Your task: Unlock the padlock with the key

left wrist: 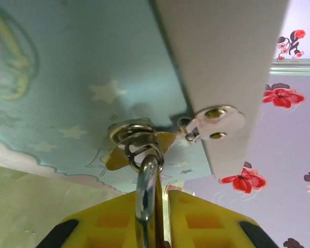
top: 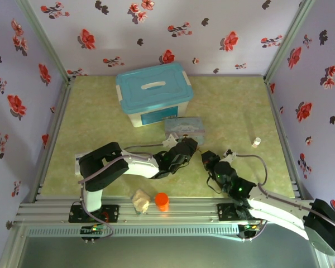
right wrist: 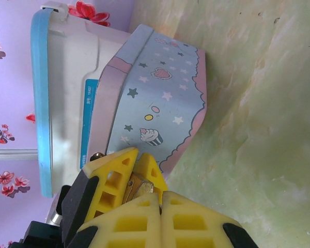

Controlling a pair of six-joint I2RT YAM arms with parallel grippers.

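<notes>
Worktop edge: an orange cylinder [top: 162, 201] and a pale beige lump [top: 140, 201] are set side by side on the green worktop [top: 234, 106], just ahead of the arm bases.
Right pincer: the right pincer [right wrist: 160, 202] is pressed fully shut, with its yellow pads flush together. Whether the key is pinched between them cannot be told. It is pointed at the tips of the left pincer [left wrist: 156, 200] and is close to them.
Left pincer: it is closed down to a narrow gap, and the brass-coloured body of the padlock [left wrist: 147, 186] is clamped between its yellow pads.
Padlock: it is held at the front of the tin [top: 185, 127], with its shackle hooked through the metal ring of the tin's clasp. In the right wrist view a brass-coloured body is seen between the left pincer's pads.
Tin: pale blue and printed with stars and a cupcake, it is laid on the worktop just beyond both pincers and just in front of the box [top: 151, 111].
Tube: a small white tube [top: 257, 142] is laid well to the right of the tin, apart from the rest.
Box: white, with a blue handled lid [top: 153, 86], it is stood farthest back, near the rear wall.
Walls: lilac panels printed with red flowers are set around the worktop.
</notes>
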